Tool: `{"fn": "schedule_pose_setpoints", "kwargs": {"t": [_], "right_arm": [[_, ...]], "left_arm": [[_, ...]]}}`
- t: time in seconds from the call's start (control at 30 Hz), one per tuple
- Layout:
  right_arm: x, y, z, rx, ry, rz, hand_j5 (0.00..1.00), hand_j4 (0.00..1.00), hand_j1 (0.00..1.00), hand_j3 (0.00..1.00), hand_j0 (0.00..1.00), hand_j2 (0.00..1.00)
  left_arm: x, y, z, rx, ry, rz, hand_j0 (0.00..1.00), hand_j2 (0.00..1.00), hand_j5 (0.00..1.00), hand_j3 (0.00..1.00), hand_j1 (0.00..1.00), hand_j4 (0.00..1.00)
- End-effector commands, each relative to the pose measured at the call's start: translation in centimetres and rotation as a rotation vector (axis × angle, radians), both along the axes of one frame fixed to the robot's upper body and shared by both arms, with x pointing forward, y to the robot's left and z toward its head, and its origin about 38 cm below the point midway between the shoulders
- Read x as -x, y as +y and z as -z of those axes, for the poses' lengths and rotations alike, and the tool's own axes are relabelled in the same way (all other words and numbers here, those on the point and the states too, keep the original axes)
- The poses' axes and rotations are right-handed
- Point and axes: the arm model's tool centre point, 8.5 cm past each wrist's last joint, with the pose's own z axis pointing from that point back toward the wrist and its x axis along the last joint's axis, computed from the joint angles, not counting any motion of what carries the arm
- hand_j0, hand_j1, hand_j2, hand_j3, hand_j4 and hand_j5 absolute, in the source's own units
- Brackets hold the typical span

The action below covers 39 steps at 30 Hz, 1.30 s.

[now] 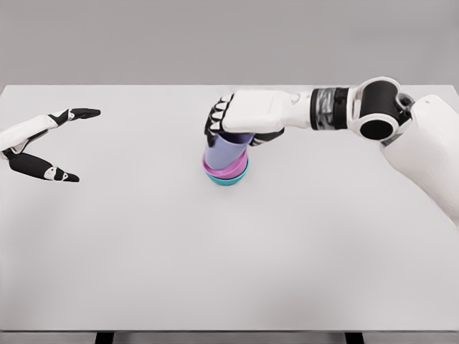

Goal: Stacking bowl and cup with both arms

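Stack: a teal bowl [231, 179] sits on the white desk [229, 272], a little behind its centre, with a pink bowl [219, 169] nested inside it.
Cup: the lilac cup [227, 149] stands in the pink bowl, leaning slightly, its base hidden by the pink rim, so whether it is fully seated cannot be told.
Right hand: the right hand [237, 120] lies over the cup's top, fingers curled round its upper wall, grasping it from above, likely to steady it as it settles into the bowls.
Left hand: the left hand [54, 143] hovers far to the left of the stack, fingers spread, holding nothing, apparently kept clear of the stacking.
Progress: the stack looks nearly made; release seems to remain.
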Motion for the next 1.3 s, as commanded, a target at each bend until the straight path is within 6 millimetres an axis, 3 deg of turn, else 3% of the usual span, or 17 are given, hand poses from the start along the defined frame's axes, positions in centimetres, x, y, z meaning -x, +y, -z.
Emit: {"fn": "schedule_pose_setpoints", "kwargs": {"t": [0.0,0.23,0.27,0.3,0.37,0.43,0.5,0.57,0.6,0.63,0.67,0.7,0.8,0.83,0.9,1.2,1.27], "right_arm": [[-0.2,-0.1,0.7,0.009,0.018,0.010,0.62,0.62,0.62,0.62,0.62,0.62],[-0.3,-0.2,2.1,0.058,0.031,0.016,0.69,0.69,0.69,0.69,0.69,0.69],[-0.3,-0.2,2.1,0.063,0.025,0.015,0.92,0.92,0.92,0.92,0.92,0.92],[-0.2,-0.1,2.1,0.073,0.013,0.013,0.99,0.99,0.99,0.99,0.99,0.99],[-0.2,-0.1,0.9,0.057,-0.012,0.008,1.00,1.00,1.00,1.00,1.00,1.00],[0.5,0.0,-2.9,0.005,-0.100,-0.015,1.00,1.00,1.00,1.00,1.00,1.00],[1.1,-1.0,-5.4,-0.026,-0.165,-0.013,1.00,1.00,1.00,1.00,1.00,1.00],[1.1,-5.1,-7.3,-0.010,-0.217,0.062,1.00,1.00,1.00,1.00,1.00,1.00],[0.9,-8.2,-6.9,0.031,-0.209,0.125,1.00,1.00,1.00,1.00,1.00,1.00],[0.9,-11.2,-5.9,0.074,-0.186,0.185,1.00,1.00,1.00,1.00,1.00,1.00],[1.0,-12.6,-5.6,0.087,-0.178,0.215,1.00,1.00,1.00,1.00,1.00,1.00],[1.3,-16.8,-4.2,0.119,-0.138,0.308,1.00,1.00,1.00,1.00,1.00,1.00],[1.1,-26.1,-1.6,0.146,-0.033,0.551,1.00,1.00,1.00,1.00,1.00,1.00],[0.8,-28.6,-0.8,0.137,0.002,0.626,1.00,1.00,1.00,1.00,1.00,1.00],[0.5,-31.6,-0.3,0.118,0.037,0.718,1.00,1.00,1.00,1.00,1.00,1.00],[0.5,-30.3,0.8,0.117,0.053,0.685,1.00,1.00,1.00,1.00,1.00,1.00],[0.9,-27.1,0.9,0.123,0.034,0.592,1.00,1.00,1.00,1.00,1.00,1.00]], "left_arm": [[0.0,0.0,-0.1,0.007,0.001,-0.003,1.00,1.00,1.00,1.00,1.00,1.00],[0.0,0.0,-0.1,0.007,0.001,-0.003,1.00,1.00,1.00,1.00,1.00,1.00],[0.0,0.0,-0.1,0.007,0.001,-0.003,1.00,1.00,1.00,1.00,1.00,1.00],[0.0,0.0,-0.1,0.007,0.001,-0.003,1.00,1.00,1.00,1.00,1.00,1.00],[0.0,0.0,-0.1,0.007,0.001,-0.003,1.00,1.00,1.00,1.00,1.00,1.00],[0.0,0.0,-0.1,0.007,0.001,-0.003,1.00,1.00,1.00,1.00,1.00,1.00],[0.0,0.0,-0.1,0.007,0.001,-0.003,1.00,1.00,1.00,1.00,1.00,1.00],[0.0,0.0,-0.1,0.007,0.001,-0.003,1.00,1.00,1.00,1.00,1.00,1.00],[0.0,0.0,-0.1,0.009,0.001,-0.002,1.00,1.00,1.00,1.00,1.00,1.00],[0.0,0.0,-0.1,0.007,0.001,-0.003,1.00,1.00,1.00,1.00,1.00,1.00],[0.0,0.0,-0.1,0.007,0.001,-0.003,1.00,1.00,1.00,1.00,1.00,1.00],[0.0,0.1,-0.1,0.007,0.002,-0.004,1.00,1.00,1.00,1.00,1.00,1.00],[0.0,0.1,0.1,0.007,0.004,-0.005,1.00,1.00,1.00,1.00,1.00,1.00],[0.0,0.1,0.1,0.001,0.004,-0.004,1.00,1.00,1.00,1.00,1.00,1.00],[0.0,0.1,0.1,0.001,0.004,-0.004,1.00,1.00,1.00,1.00,1.00,1.00],[0.3,0.2,0.8,-0.011,0.019,-0.005,1.00,1.00,1.00,1.00,1.00,1.00],[0.3,0.2,0.8,-0.011,0.019,-0.005,1.00,1.00,1.00,1.00,1.00,1.00]]}}
